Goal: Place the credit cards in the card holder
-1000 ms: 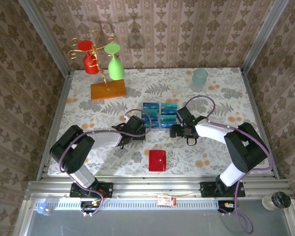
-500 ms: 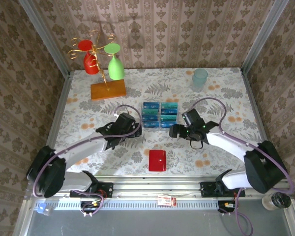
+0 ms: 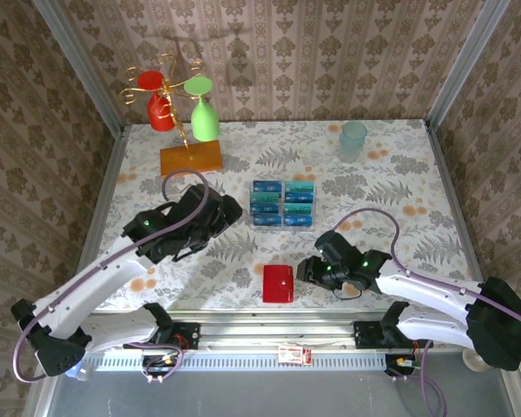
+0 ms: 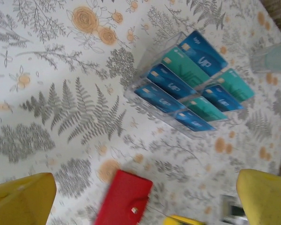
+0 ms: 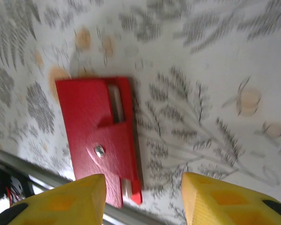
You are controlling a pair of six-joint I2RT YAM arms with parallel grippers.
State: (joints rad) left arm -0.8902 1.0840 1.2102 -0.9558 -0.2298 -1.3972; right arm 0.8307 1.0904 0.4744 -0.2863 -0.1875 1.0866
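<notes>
Left arm: reaches long from its base. Your left gripper (image 3: 232,209) hangs beyond and to the left of the card holder (image 3: 278,283), with its yellow fingers (image 4: 21,199) spread wide on nothing.
Right arm: lies low along the near edge. Your right gripper (image 3: 306,271) sits just right of the card holder, with its fingers (image 5: 215,199) apart and nothing between them.
Credit cards (image 4: 178,89): blue and teal, standing in the clear rack (image 3: 283,202) beyond the card holder.
Writing: your left wrist view lets you read "VIP" on the cards.
Right wrist detail: you see a silver snap stud (image 5: 99,150) on the card holder's flap.
</notes>
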